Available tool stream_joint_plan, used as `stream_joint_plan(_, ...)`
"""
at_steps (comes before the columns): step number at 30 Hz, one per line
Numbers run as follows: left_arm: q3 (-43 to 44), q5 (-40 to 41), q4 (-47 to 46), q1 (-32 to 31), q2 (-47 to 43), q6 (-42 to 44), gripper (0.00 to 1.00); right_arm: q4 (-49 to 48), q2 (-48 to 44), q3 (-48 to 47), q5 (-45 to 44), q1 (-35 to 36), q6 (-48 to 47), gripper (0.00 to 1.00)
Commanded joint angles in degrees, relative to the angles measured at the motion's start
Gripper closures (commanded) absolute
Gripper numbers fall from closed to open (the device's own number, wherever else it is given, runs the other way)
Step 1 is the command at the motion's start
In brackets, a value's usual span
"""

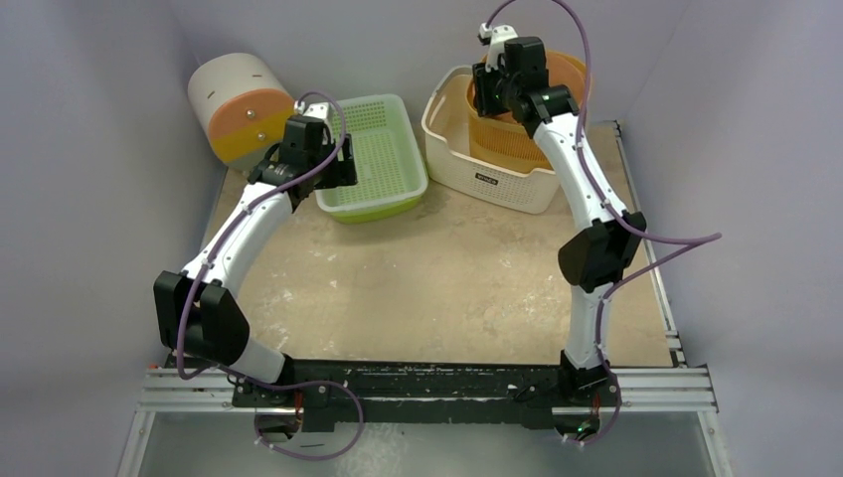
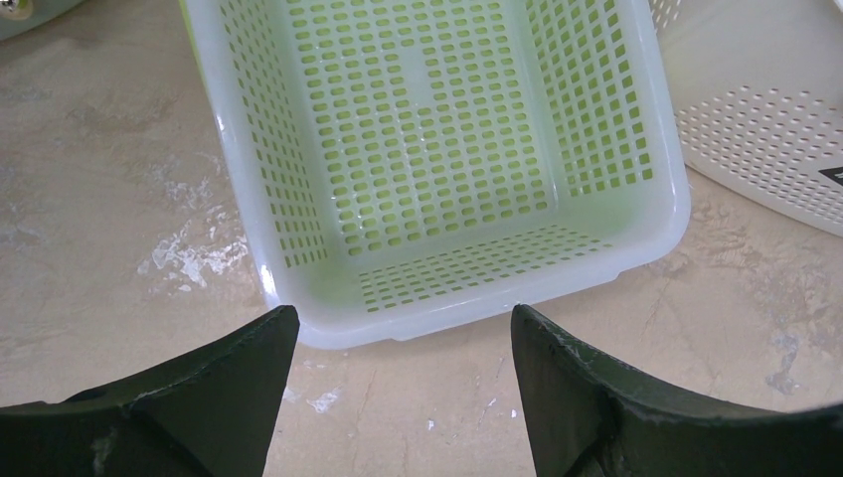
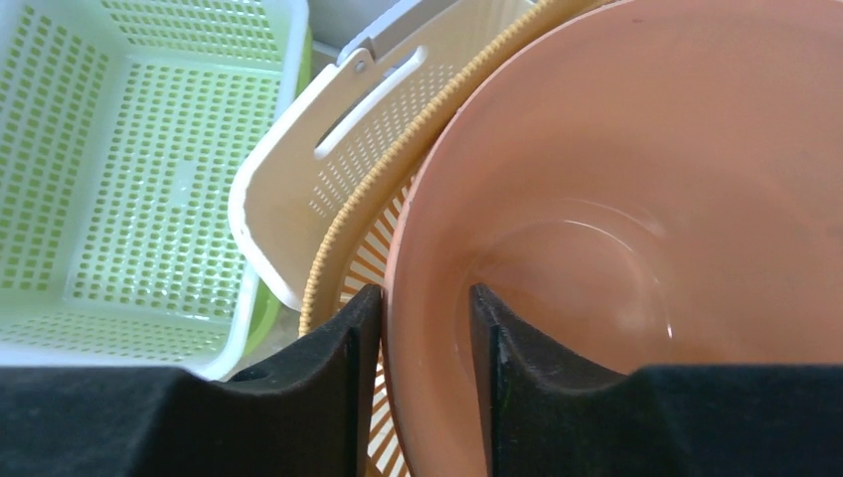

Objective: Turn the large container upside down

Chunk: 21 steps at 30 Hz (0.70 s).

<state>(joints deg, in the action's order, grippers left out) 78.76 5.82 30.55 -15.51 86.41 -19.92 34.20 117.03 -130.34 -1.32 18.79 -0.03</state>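
While it sits in the white basket [image 1: 497,184] at the far right of the table [image 1: 427,288], the large orange tub [image 3: 616,199] shows a smooth, glossy inside, nested in a yellow slotted strainer [image 3: 348,248]. The right gripper [image 3: 425,293] straddles its near rim, jaws parted, not pinching. The left gripper [image 2: 403,323] hangs released over the green basket's [image 2: 477,298] near edge, just beside the white one.

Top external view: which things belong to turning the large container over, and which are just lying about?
Job, probably:
white basket, the biggest container
orange bowl and yellow strainer, nested in it
right gripper, straddling the bowl's rim

Lying about:
green basket
round drawer box with knobs
left gripper, open by the green basket
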Motion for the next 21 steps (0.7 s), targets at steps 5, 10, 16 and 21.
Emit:
stream_joint_plan(5,0.81,0.6,-1.86,0.26,0.11,1.46,0.25,6.4,4.11,-1.55,4.54,0.4,2.32,0.91)
stream_joint_plan(10,1.29,0.56,-1.95,0.23,0.35,1.42,0.25,5.03,1.79,-3.78,-1.49,0.17,2.69,1.0)
stream_joint_plan(16,2.33,0.23,-2.09,0.23,0.92,0.96,0.25,-2.54,-7.31,-2.41,-8.81,0.11,1.62,1.0)
stream_joint_plan(21,3.16,-0.23,-2.19,0.26,1.68,0.63,0.25,-9.61,-14.19,-0.06,-12.19,0.11,-0.38,1.0)
